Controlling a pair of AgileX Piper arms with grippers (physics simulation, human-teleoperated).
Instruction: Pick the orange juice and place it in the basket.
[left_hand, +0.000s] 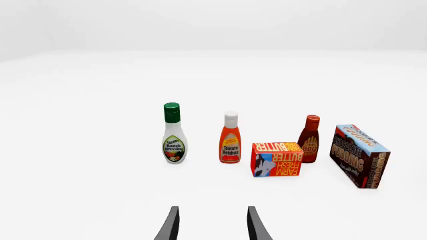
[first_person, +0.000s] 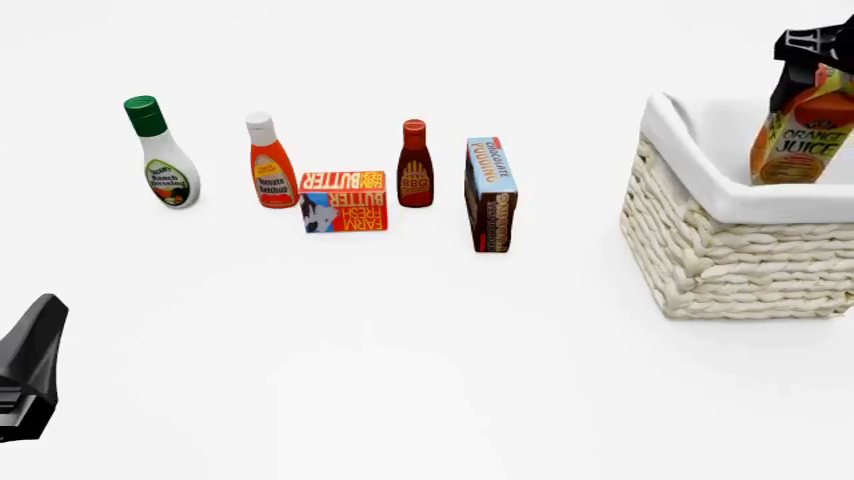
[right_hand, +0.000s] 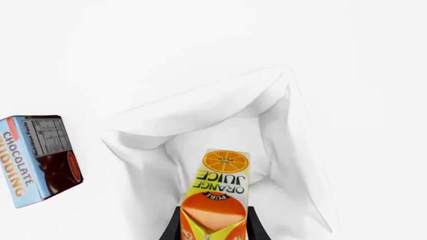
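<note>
The orange juice is an orange and yellow gable-top carton, held upright and slightly tilted over the basket, with its lower part behind the liner rim. My right gripper is shut on the carton's top at the far right edge of the front view. In the right wrist view the carton hangs between the fingers above the basket's white liner. My left gripper is open and empty, low at the near left, facing the row of groceries.
A ranch dressing bottle, a ketchup bottle, a flat butter box, a BBQ sauce bottle and a chocolate pudding box stand in a row left of the basket. The left arm's body shows at the near left.
</note>
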